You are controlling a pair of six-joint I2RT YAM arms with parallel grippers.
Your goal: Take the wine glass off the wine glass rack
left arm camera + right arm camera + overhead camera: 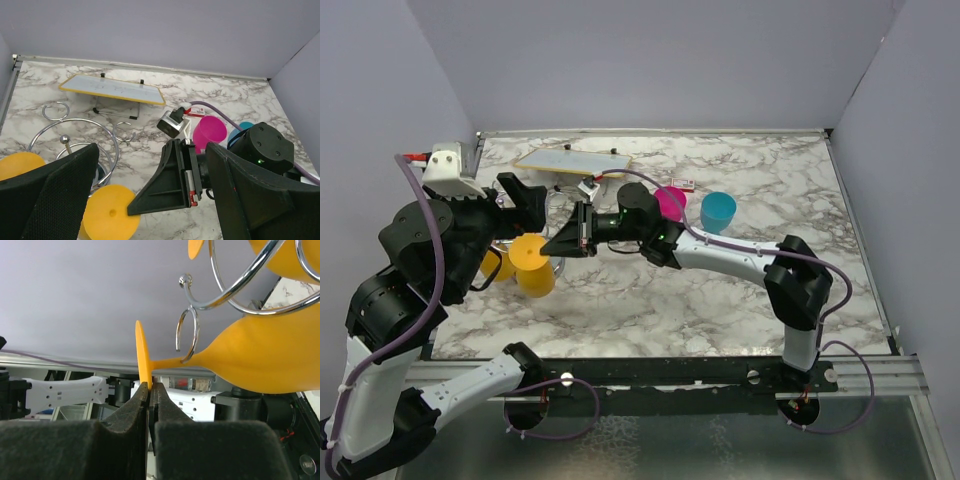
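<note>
And there's the clamp: the right gripper [150, 388] has its two dark fingers clenched edge-on onto the rim of the yellow foot [141, 352]. That foot belongs to the wine glass [260, 360] we care about. It's on the wine glass rack [235, 287], with the stem [167, 362] threaded through a small wire ring [187, 335] and the bowl bulging out at the right of the wrist view. In the overhead view that puts it left of centre on the marble table [740, 290], just below the white board [572, 160]. Taking it by the foot makes sense to me, since that's the one flat part standing clear of the chrome wires. The ring looks open on one side, so a pull by the foot should let the stem slide out without fighting the bowl. It's a thin grip, though, and I'd guess the disc could twist or slip if the pull goes off-line. The left gripper [526, 204], upper left in the overhead, hovers over the rack with its fingers spread wide and nothing in them. It looks placed to steady that light stand if it starts to drag along. A second yellow glass [285, 260] crowds the top right of the wrist view, so the exit is tight. The pink cup [670, 203] and blue cup [718, 211] sit well apart to the right, out of the way. The glass is not off the rack yet.
</note>
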